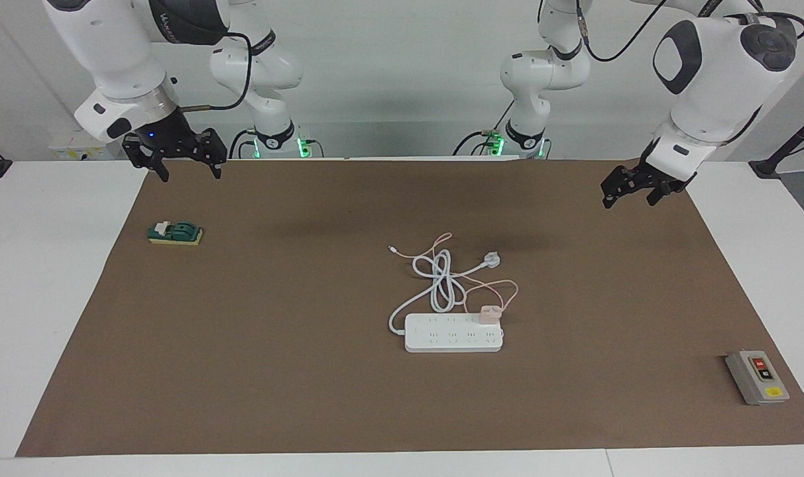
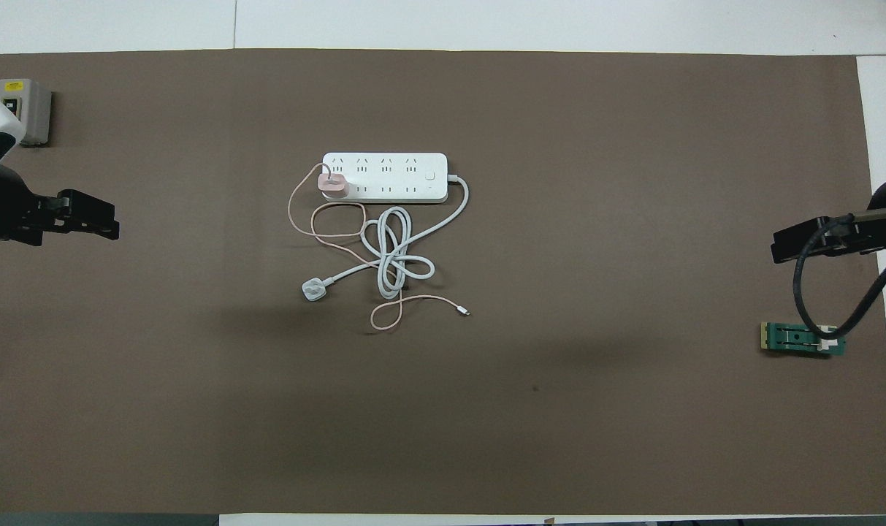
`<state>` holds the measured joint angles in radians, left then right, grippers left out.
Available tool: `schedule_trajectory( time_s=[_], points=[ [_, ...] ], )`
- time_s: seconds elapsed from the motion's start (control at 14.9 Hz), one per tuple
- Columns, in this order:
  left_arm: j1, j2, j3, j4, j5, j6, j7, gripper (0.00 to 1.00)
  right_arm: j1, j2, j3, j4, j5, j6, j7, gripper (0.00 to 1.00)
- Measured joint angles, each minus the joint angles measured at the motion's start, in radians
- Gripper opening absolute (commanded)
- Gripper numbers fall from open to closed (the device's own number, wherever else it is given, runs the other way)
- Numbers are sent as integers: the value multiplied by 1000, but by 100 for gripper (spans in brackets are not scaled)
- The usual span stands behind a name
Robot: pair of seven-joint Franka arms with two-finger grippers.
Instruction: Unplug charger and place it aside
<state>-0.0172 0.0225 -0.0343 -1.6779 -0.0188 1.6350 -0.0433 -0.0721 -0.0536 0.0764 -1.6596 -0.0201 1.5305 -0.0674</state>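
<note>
The pale pink charger point(image 1: 490, 313) is plugged into the end socket of the long white power strip point(image 1: 453, 333) at the middle of the brown mat. Its thin pink cable point(image 1: 501, 288) loops toward the robots. In the overhead view the charger point(image 2: 334, 184) sits on the power strip point(image 2: 384, 177) at the left arm's end. My left gripper point(image 1: 630, 197) is open and empty, up in the air over the mat's edge at its own end; it also shows in the overhead view point(image 2: 107, 223). My right gripper point(image 1: 189, 171) is open and empty over the mat's edge at its end, also in the overhead view point(image 2: 778, 248). Both arms wait.
The strip's thick white cord point(image 1: 441, 278) lies coiled nearer to the robots, ending in a white round-headed plug point(image 1: 491, 260). A green knife switch point(image 1: 175, 233) lies under the right gripper's end. A grey button box point(image 1: 756, 376) stands at the left arm's end, farther from the robots.
</note>
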Motion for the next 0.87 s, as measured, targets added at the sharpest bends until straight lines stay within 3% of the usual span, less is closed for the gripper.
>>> schedule_trajectory(
  time_s=[0.67, 0.87],
  points=[
    [15, -10, 11, 2, 0, 2, -37, 100, 0, 0, 0, 0, 0, 0, 0, 100],
    [-22, 1, 2, 2, -7, 37, -371, 100, 0, 0, 0, -1, 0, 0, 0, 100]
  ],
)
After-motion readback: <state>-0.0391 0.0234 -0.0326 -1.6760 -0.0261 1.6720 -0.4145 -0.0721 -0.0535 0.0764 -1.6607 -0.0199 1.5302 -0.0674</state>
